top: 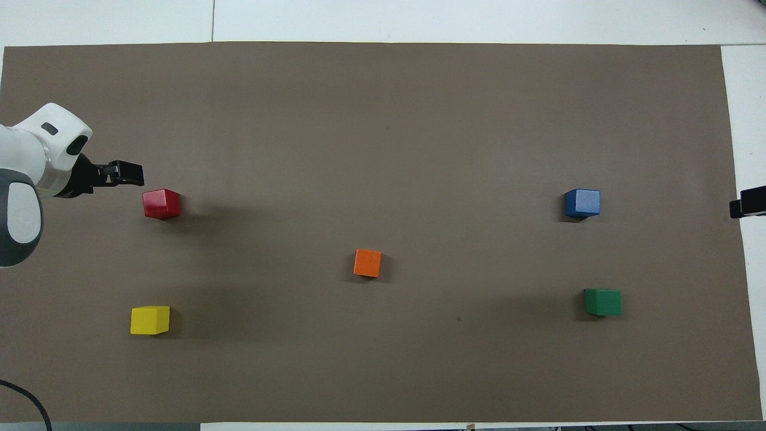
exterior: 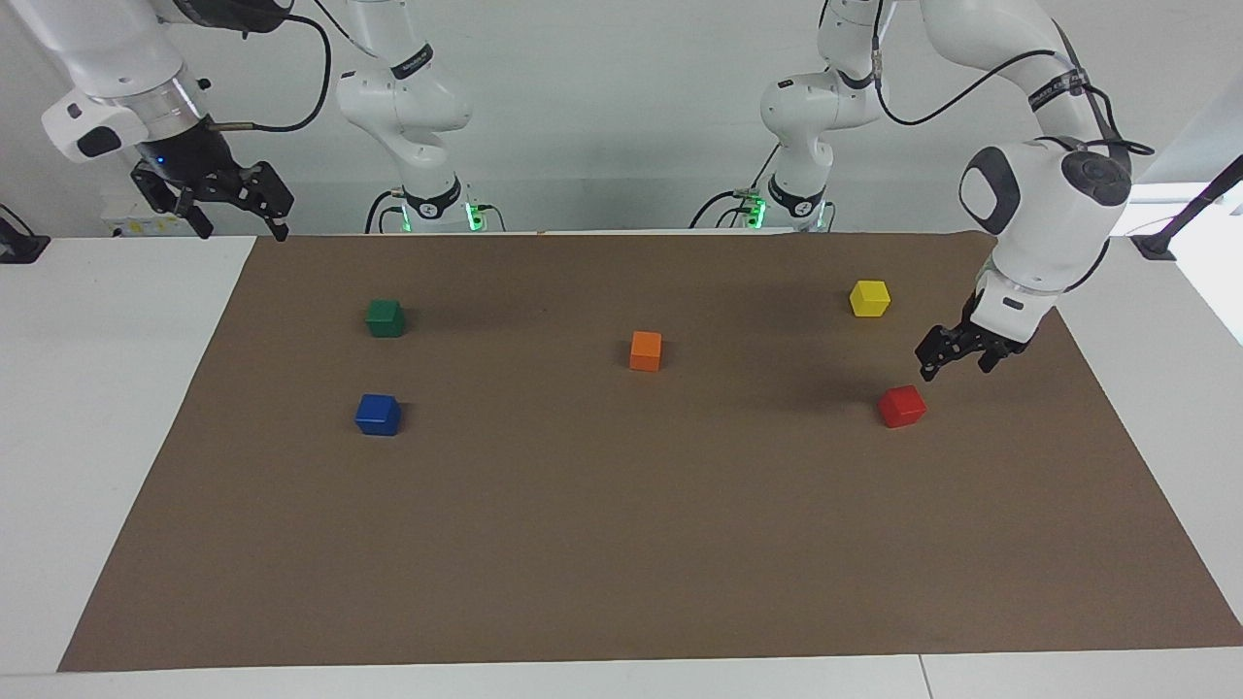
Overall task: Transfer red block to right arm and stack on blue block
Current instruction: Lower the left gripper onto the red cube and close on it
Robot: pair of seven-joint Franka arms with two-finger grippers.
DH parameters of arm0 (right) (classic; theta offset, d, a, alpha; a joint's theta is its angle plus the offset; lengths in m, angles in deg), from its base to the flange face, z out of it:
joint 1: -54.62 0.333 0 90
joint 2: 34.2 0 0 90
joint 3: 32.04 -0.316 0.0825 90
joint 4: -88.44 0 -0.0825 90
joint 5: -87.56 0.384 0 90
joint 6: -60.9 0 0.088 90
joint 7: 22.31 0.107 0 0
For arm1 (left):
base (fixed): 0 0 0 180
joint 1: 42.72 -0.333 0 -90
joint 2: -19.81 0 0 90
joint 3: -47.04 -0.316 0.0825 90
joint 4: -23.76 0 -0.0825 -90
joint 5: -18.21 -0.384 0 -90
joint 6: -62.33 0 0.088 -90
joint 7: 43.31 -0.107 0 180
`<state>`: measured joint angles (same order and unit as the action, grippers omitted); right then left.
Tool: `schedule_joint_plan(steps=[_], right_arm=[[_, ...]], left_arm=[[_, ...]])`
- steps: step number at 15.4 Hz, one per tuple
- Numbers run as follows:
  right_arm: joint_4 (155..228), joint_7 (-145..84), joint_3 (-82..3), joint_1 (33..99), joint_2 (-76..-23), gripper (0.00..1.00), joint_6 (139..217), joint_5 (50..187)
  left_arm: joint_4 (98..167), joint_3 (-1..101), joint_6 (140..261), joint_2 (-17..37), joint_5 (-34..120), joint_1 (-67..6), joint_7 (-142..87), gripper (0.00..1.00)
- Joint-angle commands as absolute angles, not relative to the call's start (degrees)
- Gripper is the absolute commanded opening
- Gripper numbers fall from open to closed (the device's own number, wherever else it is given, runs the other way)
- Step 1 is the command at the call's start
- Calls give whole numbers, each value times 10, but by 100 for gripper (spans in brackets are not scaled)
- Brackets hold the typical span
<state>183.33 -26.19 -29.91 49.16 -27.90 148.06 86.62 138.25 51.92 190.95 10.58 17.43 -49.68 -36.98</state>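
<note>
The red block (exterior: pixel 902 406) (top: pixel 161 203) lies on the brown mat toward the left arm's end of the table. My left gripper (exterior: pixel 957 367) (top: pixel 127 173) hangs open and empty well above the mat, close beside the red block and not touching it. The blue block (exterior: pixel 378 415) (top: pixel 582 202) lies on the mat toward the right arm's end. My right gripper (exterior: pixel 240 229) is open and empty, held high over the table edge at its own end, where the arm waits. Only its tip (top: pixel 748 206) shows in the overhead view.
An orange block (exterior: pixel 645 350) lies mid-mat. A yellow block (exterior: pixel 869 298) lies nearer to the robots than the red block. A green block (exterior: pixel 386 317) lies nearer to the robots than the blue block. The brown mat (exterior: pixel 621 563) covers most of the white table.
</note>
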Motion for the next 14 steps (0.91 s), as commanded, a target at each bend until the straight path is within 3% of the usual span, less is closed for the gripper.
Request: schedule_joint_plan(steps=[1,8,14], right_arm=[[1828,-264,-301,487,-277,100,1473,875],[1829,-263,-301,487,-277,100,1473,875],[1831,-264,-299,486,-276,100,1472,875]], left_arm=[[1418,520,1953,109,172,-493,-341,100],[1425,521,2004,54,172,-489,-313,100],[1435,521,2003,52,172,-489,-320,100]])
